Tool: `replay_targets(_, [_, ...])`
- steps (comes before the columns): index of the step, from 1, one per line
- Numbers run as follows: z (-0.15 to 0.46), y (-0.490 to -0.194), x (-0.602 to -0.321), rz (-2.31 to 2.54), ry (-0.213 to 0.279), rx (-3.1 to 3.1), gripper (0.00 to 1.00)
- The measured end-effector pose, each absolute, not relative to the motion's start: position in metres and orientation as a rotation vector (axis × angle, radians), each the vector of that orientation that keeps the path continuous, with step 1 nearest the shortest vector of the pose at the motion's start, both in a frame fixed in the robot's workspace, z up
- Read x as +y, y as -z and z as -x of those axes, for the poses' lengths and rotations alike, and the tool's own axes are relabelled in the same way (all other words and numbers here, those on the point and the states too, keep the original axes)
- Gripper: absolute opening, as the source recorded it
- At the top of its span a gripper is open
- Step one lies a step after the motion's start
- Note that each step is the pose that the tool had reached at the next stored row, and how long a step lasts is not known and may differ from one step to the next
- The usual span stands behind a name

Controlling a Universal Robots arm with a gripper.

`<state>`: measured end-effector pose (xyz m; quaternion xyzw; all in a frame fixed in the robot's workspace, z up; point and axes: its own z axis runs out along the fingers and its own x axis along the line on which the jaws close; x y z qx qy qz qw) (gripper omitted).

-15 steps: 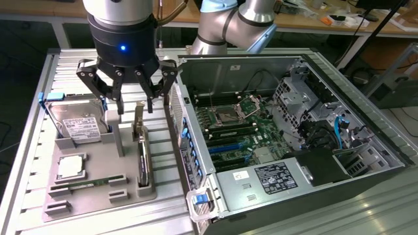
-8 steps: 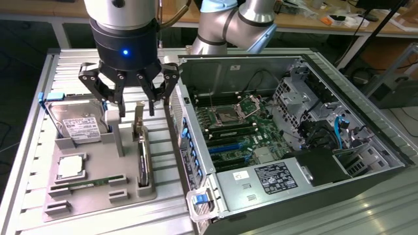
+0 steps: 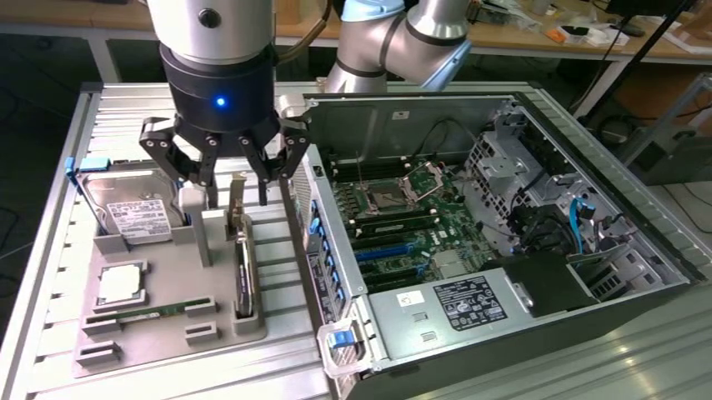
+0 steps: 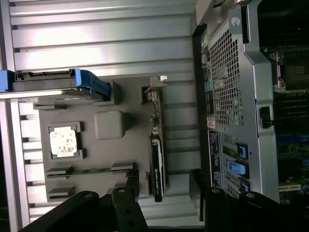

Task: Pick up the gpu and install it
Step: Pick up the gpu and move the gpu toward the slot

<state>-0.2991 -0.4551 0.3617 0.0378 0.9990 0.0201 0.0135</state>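
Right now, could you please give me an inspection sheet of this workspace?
Surface: ribbed metal table carrying a grey tray and an open computer case.
Job's things: gpu stands on edge in the tray, not yet lifted.
Clutter: hard drive, processor chip and RAM stick also in the tray.
Pincer: pincer open, hovering above the gpu, holding nothing.
Cables: blue cables and a black cable inside the case.
Surroundings: cluttered workbench behind.

gpu (image 3: 243,275): bare metal end bracket | tray (image 3: 183,279): matt grey plastic | table (image 3: 45,275): ribbed brushed metal
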Motion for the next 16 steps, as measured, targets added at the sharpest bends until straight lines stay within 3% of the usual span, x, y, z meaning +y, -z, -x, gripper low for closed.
replay_targets(16, [0.294,-0.346,-0.464,-0.118,-0.063,3.112,0.54])
